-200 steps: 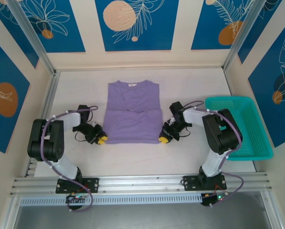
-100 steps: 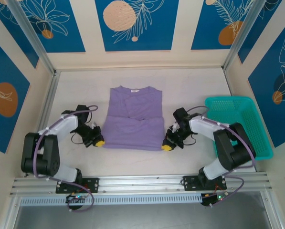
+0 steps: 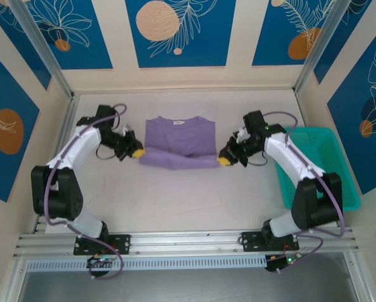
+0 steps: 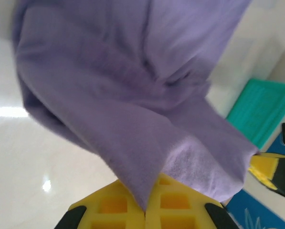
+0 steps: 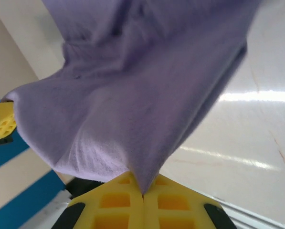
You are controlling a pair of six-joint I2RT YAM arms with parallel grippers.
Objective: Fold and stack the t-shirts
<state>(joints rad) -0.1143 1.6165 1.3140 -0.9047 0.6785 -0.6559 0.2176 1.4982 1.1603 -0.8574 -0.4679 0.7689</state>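
"Pinching what, the left end effector?"

"A corner of the shirt. In its wrist view the yellow pads are pressed together, with purple cloth caught in the seam between them."

"And the right end effector?"

"The same. Its pads are shut tight on the opposite corner, and the cloth spreads away from the pinch in loose folds."

"Where is the shirt, taking the basket as the mark?"

"On the worktop, left of the basket and apart from it. The right end effector sits between the two, near the basket's left wall. The left one is on the side of the shirt away from the basket."

"How does the shirt lie?"

"The collar end lies flat, about level with the basket's far rim, with a small white label at the neckline. The other end is held up off the worktop by its corners, about level with the basket's middle and stretched straight between the two end effectors."

"And the basket itself?"

"The right arm crosses over its left part, and teal mesh shows beyond the arm."
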